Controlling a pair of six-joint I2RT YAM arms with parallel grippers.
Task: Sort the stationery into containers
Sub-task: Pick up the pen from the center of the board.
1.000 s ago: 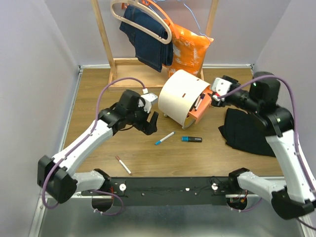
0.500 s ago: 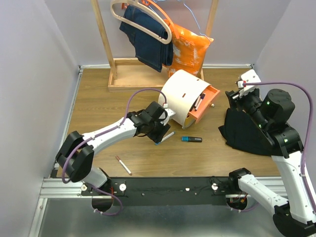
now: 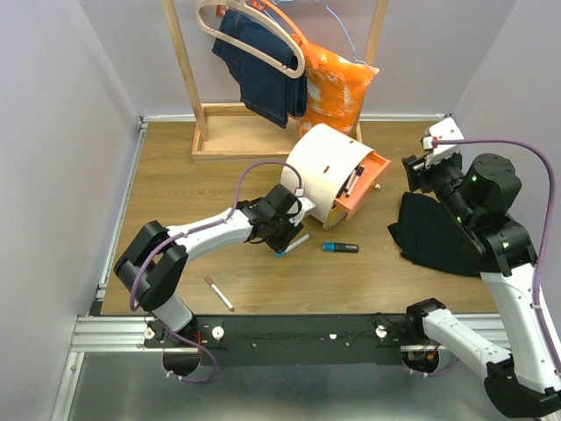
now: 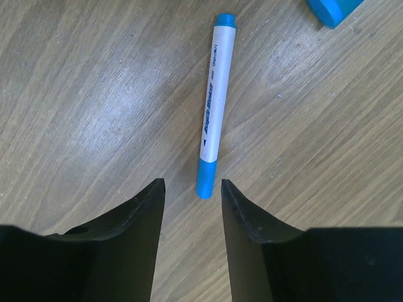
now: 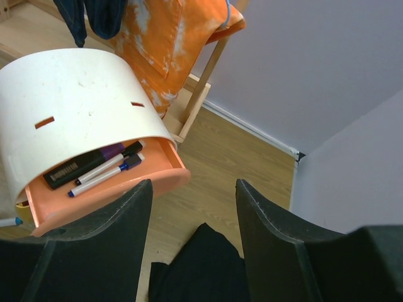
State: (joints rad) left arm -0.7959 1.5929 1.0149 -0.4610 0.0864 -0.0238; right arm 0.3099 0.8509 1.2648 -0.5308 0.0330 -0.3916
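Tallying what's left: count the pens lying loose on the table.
3: blue-capped pen by the left gripper, black marker right of it, red-tipped pen near the front. Others may be hidden.

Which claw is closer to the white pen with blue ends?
Left. The left gripper hangs over the white pen, one blue end at the gap between its jaws. The right gripper is far off, up by the dark cloth, on the cabinet's other side.

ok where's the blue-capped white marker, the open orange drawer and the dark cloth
blue-capped white marker (image 4: 216, 94): left wrist view, middle of the white barrel
orange drawer (image 5: 162, 168): right wrist view, bare inside near its right end
dark cloth (image 3: 434, 232): top view, middle of the fabric
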